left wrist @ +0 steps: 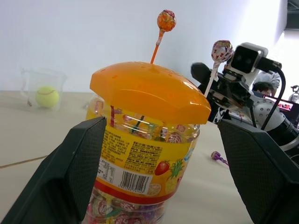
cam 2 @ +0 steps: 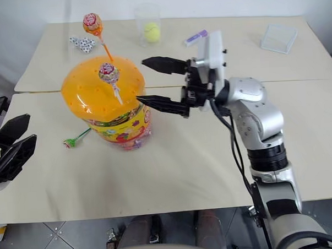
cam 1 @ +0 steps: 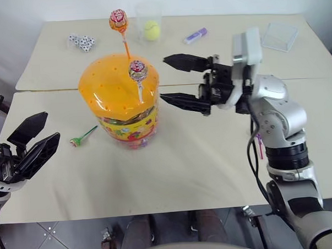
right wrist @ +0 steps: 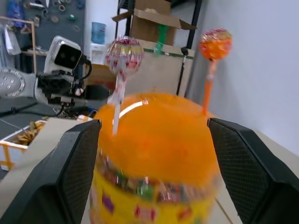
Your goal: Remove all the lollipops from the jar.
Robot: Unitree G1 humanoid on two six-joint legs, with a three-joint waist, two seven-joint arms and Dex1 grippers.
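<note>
The jar (cam 1: 125, 107), a clear tub with an orange domed lid, stands on the near table. Two lollipops stand in the lid's holes. One has an orange stick (cam 1: 118, 20) at the back, the other a white stick (cam 1: 138, 71) towards the right side. A green-stick lollipop (cam 1: 81, 137) lies on the table left of the jar. A purple one (left wrist: 216, 155) lies right of the jar near my right arm. My right gripper (cam 1: 163, 78) is open and empty, pointing at the lid from the right, just short of the white-stick lollipop. My left gripper (cam 1: 50, 125) is open at the left, apart from the jar.
On the far table stand a clear cup (cam 1: 148, 12) holding a yellow ball, several dice (cam 1: 81, 42), a purple tube (cam 1: 195, 35) and a flat clear box (cam 1: 279, 35). A seam (cam 1: 54, 89) divides the two tables.
</note>
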